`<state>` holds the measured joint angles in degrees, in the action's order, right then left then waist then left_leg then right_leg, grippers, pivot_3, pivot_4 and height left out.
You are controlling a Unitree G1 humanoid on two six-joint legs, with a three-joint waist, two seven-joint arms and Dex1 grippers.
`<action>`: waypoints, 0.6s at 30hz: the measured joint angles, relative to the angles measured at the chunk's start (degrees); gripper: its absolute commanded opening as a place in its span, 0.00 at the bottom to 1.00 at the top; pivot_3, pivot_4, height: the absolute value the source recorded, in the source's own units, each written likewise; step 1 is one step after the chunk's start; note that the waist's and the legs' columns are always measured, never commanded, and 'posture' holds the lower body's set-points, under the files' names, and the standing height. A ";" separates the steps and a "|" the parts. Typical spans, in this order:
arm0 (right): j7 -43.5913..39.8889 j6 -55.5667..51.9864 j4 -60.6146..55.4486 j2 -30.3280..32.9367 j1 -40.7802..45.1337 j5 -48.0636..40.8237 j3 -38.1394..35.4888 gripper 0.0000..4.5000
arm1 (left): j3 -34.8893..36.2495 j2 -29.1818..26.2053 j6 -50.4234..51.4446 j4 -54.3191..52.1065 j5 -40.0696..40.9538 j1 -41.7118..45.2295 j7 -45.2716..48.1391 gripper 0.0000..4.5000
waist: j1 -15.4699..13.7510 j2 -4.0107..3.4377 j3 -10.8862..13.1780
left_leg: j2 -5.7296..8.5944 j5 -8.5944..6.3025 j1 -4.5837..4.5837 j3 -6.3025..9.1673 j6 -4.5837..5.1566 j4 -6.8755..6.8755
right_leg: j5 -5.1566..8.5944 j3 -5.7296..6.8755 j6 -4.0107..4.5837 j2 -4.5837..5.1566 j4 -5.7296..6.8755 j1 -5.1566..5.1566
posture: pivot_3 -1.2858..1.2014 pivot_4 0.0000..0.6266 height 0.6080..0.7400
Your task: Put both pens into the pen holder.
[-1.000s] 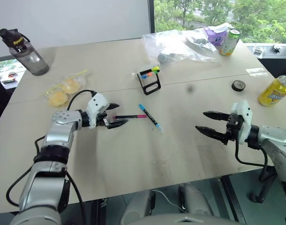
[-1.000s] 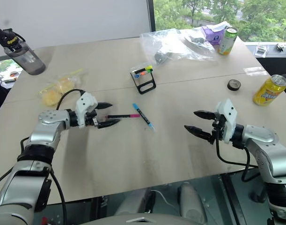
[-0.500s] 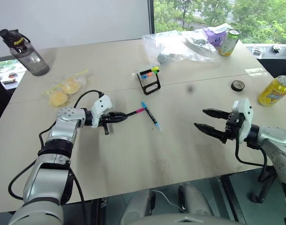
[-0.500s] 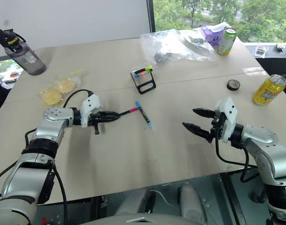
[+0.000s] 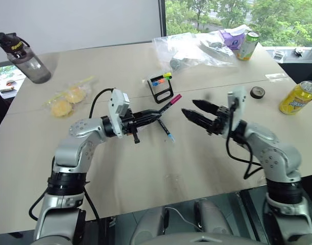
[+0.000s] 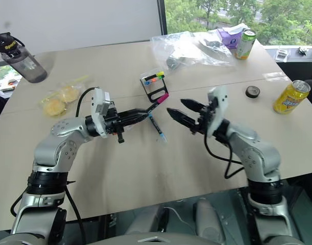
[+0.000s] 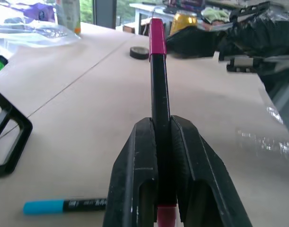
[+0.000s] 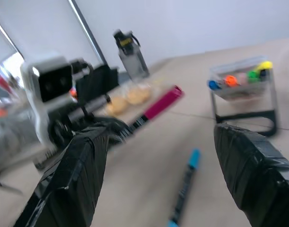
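My left gripper point(image 5: 148, 116) is shut on the black pen with the magenta end point(image 5: 168, 104) and holds it off the table, its magenta end pointing at the right gripper. The left wrist view shows that pen point(image 7: 158, 94) clamped between the fingers point(image 7: 139, 175). My right gripper point(image 5: 190, 108) is open, its tips a short way from the magenta end and apart from it. The blue pen point(image 5: 166, 128) lies on the table below the two grippers. The black pen holder point(image 5: 162, 87) stands just beyond, coloured tips at its top.
A water bottle point(image 5: 23, 51) stands at the far left, and a bag of yellow buns point(image 5: 69, 97) lies nearer. A clear plastic bag point(image 5: 196, 48) and a green can point(image 5: 250, 45) are at the back right. A tape roll point(image 5: 257, 92) and a yellow can point(image 5: 293, 97) sit at the right.
My left gripper shut on the black pen, lifted it off the table and carried it right. The right gripper swung left toward it and stayed open. The blue pen did not move.
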<state>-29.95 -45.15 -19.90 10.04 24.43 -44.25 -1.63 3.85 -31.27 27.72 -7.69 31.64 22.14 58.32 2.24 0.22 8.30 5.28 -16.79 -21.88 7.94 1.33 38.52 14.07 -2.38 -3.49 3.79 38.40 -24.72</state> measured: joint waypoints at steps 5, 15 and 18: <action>3.26 -2.34 0.00 -2.98 0.88 -1.91 1.00 0.83 | 0.29 0.72 0.21 -0.75 0.71 -0.53 -1.72 0.02 | -0.05 0.00 0.00 | 0.03 0.00 0.00 0.00 0.00 0.01 | 0.00 0.02 0.00 0.01 0.00 0.01 | 0.52 0.24 1.00; 5.80 -4.29 1.53 -4.24 3.12 -2.51 0.98 0.45 | -0.10 1.70 -0.71 -1.05 2.33 -0.77 -0.88 0.00 | 0.14 0.00 0.00 | 0.03 0.00 0.01 -0.01 0.00 -0.01 | 0.00 0.00 0.00 0.00 0.00 0.00 | 0.52 0.24 1.00; 6.04 -4.49 2.38 -4.07 3.12 -2.57 0.49 0.14 | -0.54 2.36 -1.28 -1.09 2.30 -0.85 -0.73 0.00 | 0.15 0.00 0.00 | 0.02 0.00 0.02 -0.01 0.00 -0.01 | 0.00 0.01 0.00 0.00 0.00 0.01 | 0.52 0.24 1.00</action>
<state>-23.91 -49.64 -17.52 5.97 27.56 -46.82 -1.14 3.32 -28.91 26.44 -8.78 33.94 21.29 57.59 2.38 0.22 8.30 5.31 -16.79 -21.85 7.93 1.33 38.51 14.07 -2.37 -3.49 3.78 38.40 -24.72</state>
